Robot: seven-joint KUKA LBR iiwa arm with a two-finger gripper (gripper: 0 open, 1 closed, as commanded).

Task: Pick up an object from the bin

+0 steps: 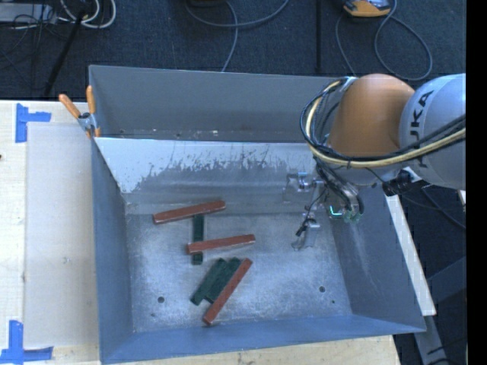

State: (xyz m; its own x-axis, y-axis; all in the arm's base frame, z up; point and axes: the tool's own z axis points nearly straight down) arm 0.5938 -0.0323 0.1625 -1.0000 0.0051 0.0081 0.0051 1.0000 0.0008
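The loose things all sit left of centre in the bin (228,112). Furthest toward the upper left is the top brown bar (189,212), lying almost level across the frame. Just under it, a short green bar (198,233) stands up-and-down in the frame, and its lower part is crossed by the middle brown bar (221,243). Below these, a green pair (215,280) slants down to the left, with the low brown bar (227,291) on the same slant along their right side, touching them.

Right of all this, over bare floor in the centre-right of the bin, hangs the gripper (304,234). It has nothing in its grasp that can be seen, and whether it is open or closed cannot be told from this angle.

The nearest thing is the middle brown bar. It lies straight to the left of the gripper, near but apart, and its right end points almost at the gripper. Its long axis runs left to right with a slight rise toward the right. A pick here would likely call for a shift leftward along that axis, closing across the bar's narrow width and away from the green bar beneath its left end.
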